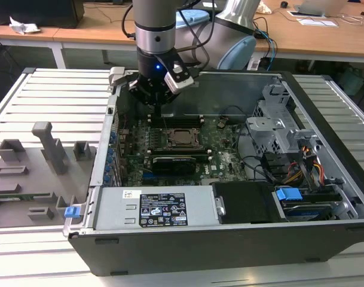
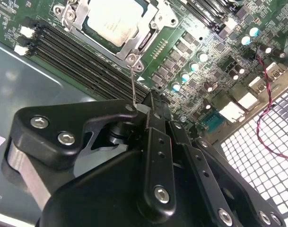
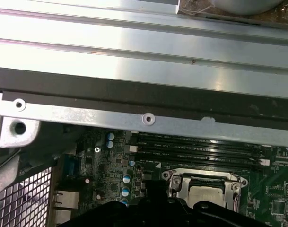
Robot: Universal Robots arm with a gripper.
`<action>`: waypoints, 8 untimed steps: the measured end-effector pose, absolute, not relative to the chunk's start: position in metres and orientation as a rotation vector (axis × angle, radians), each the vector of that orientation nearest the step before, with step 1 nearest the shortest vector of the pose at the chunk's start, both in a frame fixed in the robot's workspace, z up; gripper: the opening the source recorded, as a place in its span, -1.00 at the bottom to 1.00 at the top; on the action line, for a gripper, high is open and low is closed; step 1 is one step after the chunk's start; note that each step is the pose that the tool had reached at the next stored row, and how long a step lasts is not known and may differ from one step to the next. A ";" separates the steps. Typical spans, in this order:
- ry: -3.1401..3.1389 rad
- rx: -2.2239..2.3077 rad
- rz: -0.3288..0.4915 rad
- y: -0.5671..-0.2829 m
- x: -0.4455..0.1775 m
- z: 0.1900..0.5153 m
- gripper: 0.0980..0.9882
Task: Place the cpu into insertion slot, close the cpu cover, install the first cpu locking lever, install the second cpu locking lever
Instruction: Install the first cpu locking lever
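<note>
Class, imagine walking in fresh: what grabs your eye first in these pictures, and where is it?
The arm's black gripper hangs over the far side of the open computer case. Nearby on the green board, the cpu sits framed by the silver cpu cover.

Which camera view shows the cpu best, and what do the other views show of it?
The second wrist view: the cpu is near and large, its pale metal top plain inside the cpu cover. The first wrist view shows it partly hidden; the exterior view shows it small and far.
</note>
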State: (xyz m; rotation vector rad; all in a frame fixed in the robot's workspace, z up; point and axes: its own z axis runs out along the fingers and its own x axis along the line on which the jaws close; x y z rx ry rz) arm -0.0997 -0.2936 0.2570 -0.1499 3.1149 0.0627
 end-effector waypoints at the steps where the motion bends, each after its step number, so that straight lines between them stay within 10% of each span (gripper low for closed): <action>1: 3.115 -0.150 0.063 -0.294 -0.099 0.257 -0.98; 8: 3.115 -0.150 0.063 -0.294 -0.098 0.257 -0.98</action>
